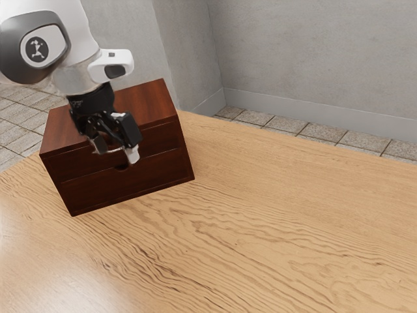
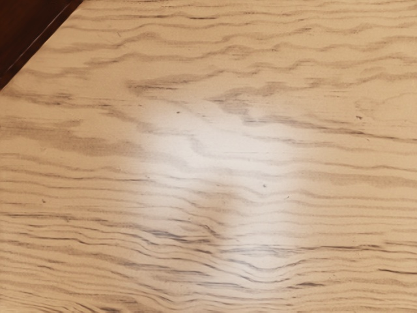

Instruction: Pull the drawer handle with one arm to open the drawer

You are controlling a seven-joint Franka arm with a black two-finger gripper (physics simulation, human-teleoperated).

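Observation:
A dark brown wooden drawer box (image 1: pixel 146 104) stands on the table at the exterior view's left. A seam runs across its front face (image 1: pixel 156 171), and the drawer sits flush with the box. My gripper (image 1: pixel 115 150) hangs right in front of that face, at the upper drawer panel. Its fingers (image 1: pixel 133 155) stand apart, so it is open. The small silver handle (image 1: pixel 122 165) shows between the fingertips. Whether a finger touches the handle I cannot tell. In the wrist view a corner of the box (image 2: pixel 23 23) lies beside bare table.
The light wooden table (image 1: pixel 260 222) spreads wide to the exterior view's right and toward the front. A grey wall (image 1: pixel 313 52) and tiled floor (image 1: pixel 326 130) lie behind the table's far edge.

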